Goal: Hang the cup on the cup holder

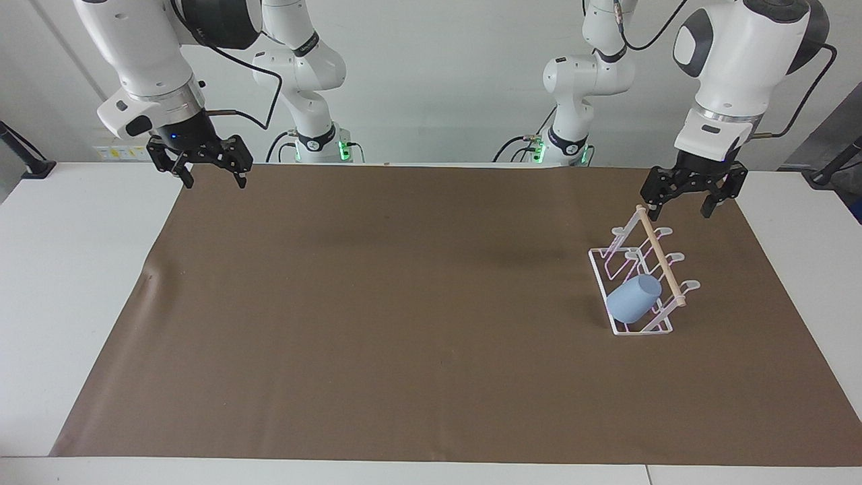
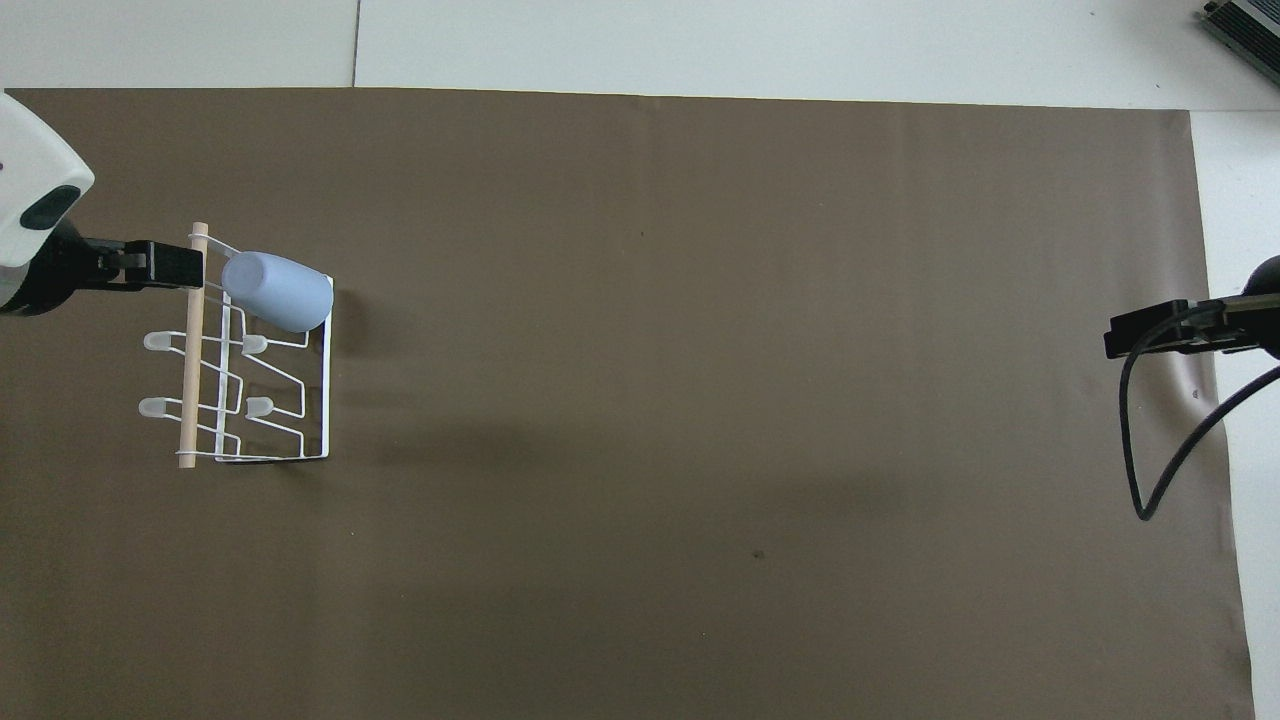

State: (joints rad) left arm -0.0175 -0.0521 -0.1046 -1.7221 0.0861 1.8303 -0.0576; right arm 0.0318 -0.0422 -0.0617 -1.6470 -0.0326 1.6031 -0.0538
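The cup (image 1: 633, 298) sits tilted on the cup holder (image 1: 640, 276), slipped over one of the slanted prongs at the end of the rack farthest from the robots, its closed base pointing up toward the wooden dowel (image 1: 662, 256) and its mouth down and away from it. Nothing grips it; it rests on the rack alone. By the look of it, the hanging itself is done.

The left claw (image 1: 688, 201) hangs in the air over the end of the holder farthest from the robots, its fingers spread and empty, clear of both cup and rack. In the overhead view the left claw (image 2: 150, 264) shows beside the dowel's end, but the facing view makes plain that it is raised well above. What seems left is only for this arm to draw back to rest, and perhaps to see that the cup stays put on its prong.

The right claw (image 1: 210, 166) waits over the edge of the brown mat (image 1: 377, 323) at the right arm's end of the surface, fingers spread, holding nothing. The holder stands on the mat toward the left arm's end.

No brand, label or readable writing shows on the cup, the rack, the mat or the arms. A yellowish tag on the wall near the right arm is too small to read.
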